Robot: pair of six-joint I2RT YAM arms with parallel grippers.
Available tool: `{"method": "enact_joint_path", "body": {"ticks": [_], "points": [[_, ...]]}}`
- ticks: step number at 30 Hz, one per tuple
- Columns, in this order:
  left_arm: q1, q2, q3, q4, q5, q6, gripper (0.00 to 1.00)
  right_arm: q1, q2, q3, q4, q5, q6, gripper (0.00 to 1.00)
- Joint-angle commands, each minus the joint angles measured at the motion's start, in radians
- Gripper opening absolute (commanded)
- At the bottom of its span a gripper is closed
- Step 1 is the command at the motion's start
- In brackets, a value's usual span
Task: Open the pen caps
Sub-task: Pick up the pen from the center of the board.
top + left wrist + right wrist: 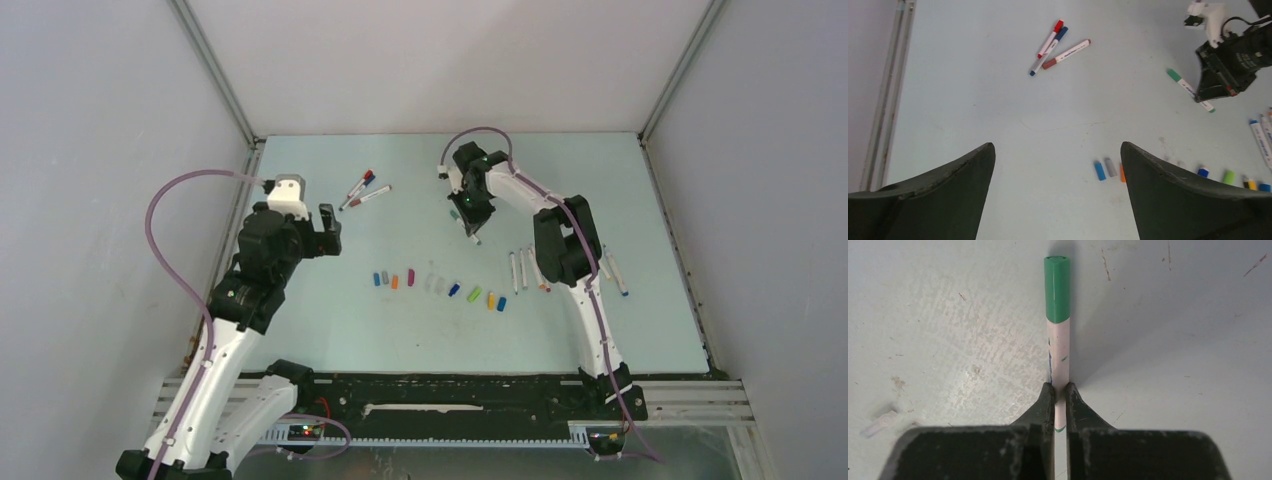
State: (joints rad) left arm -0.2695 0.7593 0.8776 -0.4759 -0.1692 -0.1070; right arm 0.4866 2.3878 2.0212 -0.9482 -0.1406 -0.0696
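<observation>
My right gripper (1060, 390) is shut on the white barrel of a pen (1058, 350) whose green cap (1057, 287) is still on and points away from the fingers. From above, this gripper (472, 215) is at mid table towards the back, and the pen sits low over the surface. My left gripper (1058, 147) hangs open and empty above the table on the left (325, 232). Three capped pens (365, 188) lie at the back left, one with a red cap (1058, 25) and one with a blue cap (1062, 33).
A row of several loose caps (440, 288) lies across mid table, among them blue (1100, 170), grey (1110, 167) and orange (1122, 173). Several uncapped pens (530, 268) lie beside the right arm. White walls enclose the table.
</observation>
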Motion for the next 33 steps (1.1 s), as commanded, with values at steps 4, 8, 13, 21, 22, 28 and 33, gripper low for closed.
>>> {"method": "enact_joint_path", "body": {"ticks": [4,8,13,21,22,28,33], "points": [[0.009,0.049,-0.033,0.143,0.253,-0.194,1.00,0.013,-0.105,-0.082,0.023,-0.028,-0.108,0.00],[0.009,0.083,-0.134,0.334,0.427,-0.389,1.00,0.012,-0.225,-0.142,0.051,-0.076,-0.132,0.00],[0.006,0.081,-0.219,0.605,0.518,-0.588,1.00,-0.003,-0.417,-0.270,0.081,-0.262,-0.166,0.00],[-0.136,0.130,-0.342,0.992,0.433,-0.834,0.99,-0.073,-0.792,-0.589,0.171,-0.644,-0.262,0.00],[-0.163,0.143,-0.341,1.017,0.412,-0.837,0.99,-0.088,-0.828,-0.624,0.179,-0.693,-0.275,0.00],[-0.300,0.236,-0.313,1.171,0.298,-0.840,0.99,-0.169,-0.943,-0.721,0.188,-0.917,-0.312,0.00],[-0.381,0.331,-0.257,1.206,0.228,-0.829,0.98,-0.213,-0.922,-0.722,0.167,-1.016,-0.316,0.00]]}}
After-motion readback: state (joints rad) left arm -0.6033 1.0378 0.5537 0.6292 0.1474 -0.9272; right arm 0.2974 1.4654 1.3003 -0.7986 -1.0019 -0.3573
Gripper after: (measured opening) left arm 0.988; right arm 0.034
